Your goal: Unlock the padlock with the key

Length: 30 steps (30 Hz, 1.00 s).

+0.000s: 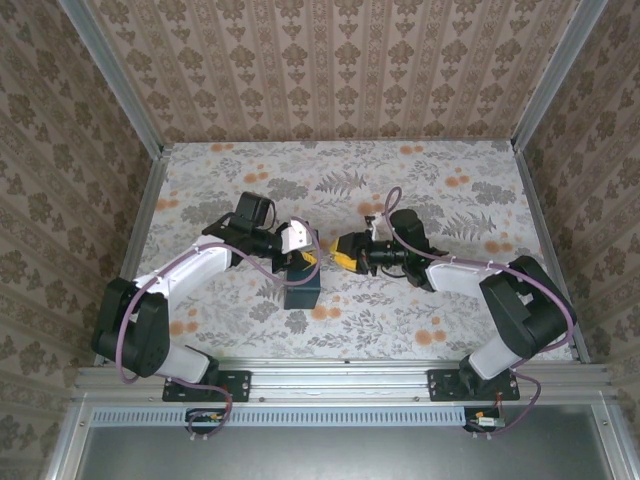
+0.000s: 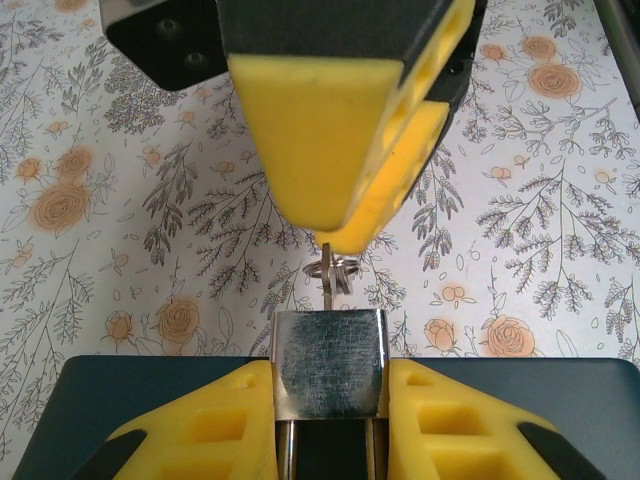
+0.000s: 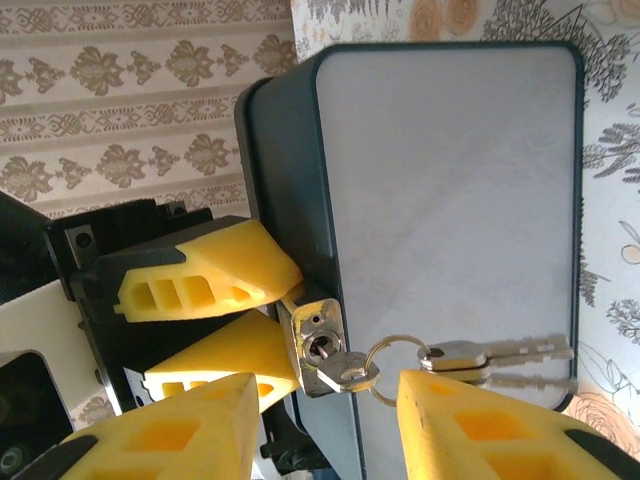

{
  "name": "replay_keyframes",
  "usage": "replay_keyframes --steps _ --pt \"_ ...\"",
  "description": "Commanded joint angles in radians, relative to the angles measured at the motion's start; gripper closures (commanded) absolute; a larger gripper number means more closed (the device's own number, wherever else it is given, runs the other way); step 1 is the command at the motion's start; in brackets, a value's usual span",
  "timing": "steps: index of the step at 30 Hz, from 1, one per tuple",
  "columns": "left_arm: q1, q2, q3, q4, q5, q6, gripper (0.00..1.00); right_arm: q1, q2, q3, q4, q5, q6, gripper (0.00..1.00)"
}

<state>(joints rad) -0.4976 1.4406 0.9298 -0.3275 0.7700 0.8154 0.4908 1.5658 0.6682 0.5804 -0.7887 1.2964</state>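
Note:
The padlock (image 2: 330, 360) is a small scratched silver block, and my left gripper (image 2: 330, 395) is shut on its sides. The thin silver key (image 3: 345, 368) sits in the keyhole on the padlock (image 3: 315, 335) end face. Its ring (image 3: 385, 365) carries two spare keys (image 3: 500, 355) that hang down in front of a dark box. My right gripper (image 3: 330, 425) is open, one yellow finger on each side of the key head without touching it. In the top view the left gripper (image 1: 308, 258) and the right gripper (image 1: 340, 250) meet tip to tip mid-table.
A dark blue-grey box (image 3: 450, 180) with a pale grey face lies under and beside the padlock, also seen from above as the box (image 1: 300, 290). The floral tablecloth (image 1: 450, 200) spreads around it. Patterned walls close the back and sides.

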Motion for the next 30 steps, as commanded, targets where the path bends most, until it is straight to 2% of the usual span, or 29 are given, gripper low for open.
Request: replay_keyframes --steps 1,7,17,30 --pt "0.002 0.023 -0.027 -0.076 -0.036 0.019 0.75 0.012 0.029 0.016 0.043 0.014 0.043 0.59" --pt "0.002 0.022 -0.026 -0.077 -0.035 0.019 0.75 0.021 0.043 0.016 0.058 0.019 0.05 0.62" --pt "0.003 0.024 -0.023 -0.082 -0.034 0.019 0.76 0.006 0.025 0.011 0.056 0.037 0.048 0.59" --pt "0.004 0.029 -0.02 -0.082 -0.032 0.016 0.76 0.003 0.034 0.031 0.063 0.034 0.041 0.68"
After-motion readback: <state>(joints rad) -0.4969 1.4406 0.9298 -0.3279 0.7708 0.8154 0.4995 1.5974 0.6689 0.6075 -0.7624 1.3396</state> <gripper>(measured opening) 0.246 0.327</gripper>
